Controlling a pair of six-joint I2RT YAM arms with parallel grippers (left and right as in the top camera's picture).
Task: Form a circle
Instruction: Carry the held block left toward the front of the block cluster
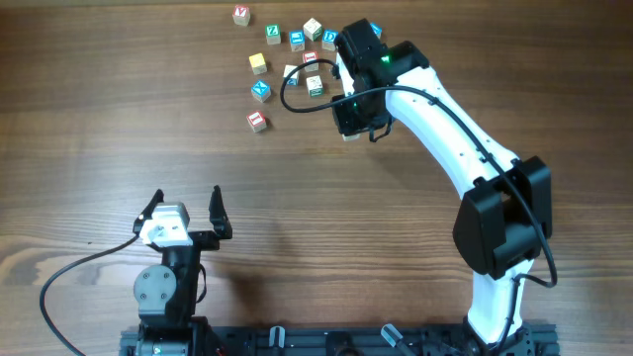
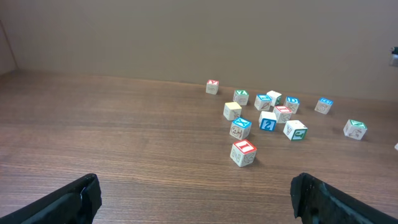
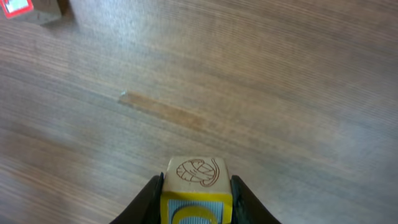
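Tabletop seen from above: at near left, the black-fingered left gripper (image 1: pixel 186 205) sits with its jaws wide apart, holding nothing. Across the brown wooden table (image 1: pixel 99 119), at far middle, small wooden letter cubes (image 1: pixel 310 57) lie in a loose cluster (not yet drawn into a circle). Just right of them, the right gripper (image 3: pixel 196 196) has its jaws clamped on a yellow-edged wooden cube (image 3: pixel 194 173) carved with a drawing.

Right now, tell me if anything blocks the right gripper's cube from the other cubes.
Nothing on the table does. The right gripper, shut on the yellow-edged cube, looks across bare wood toward the red cube. Only the arm's black cable loops above the wood beside it.
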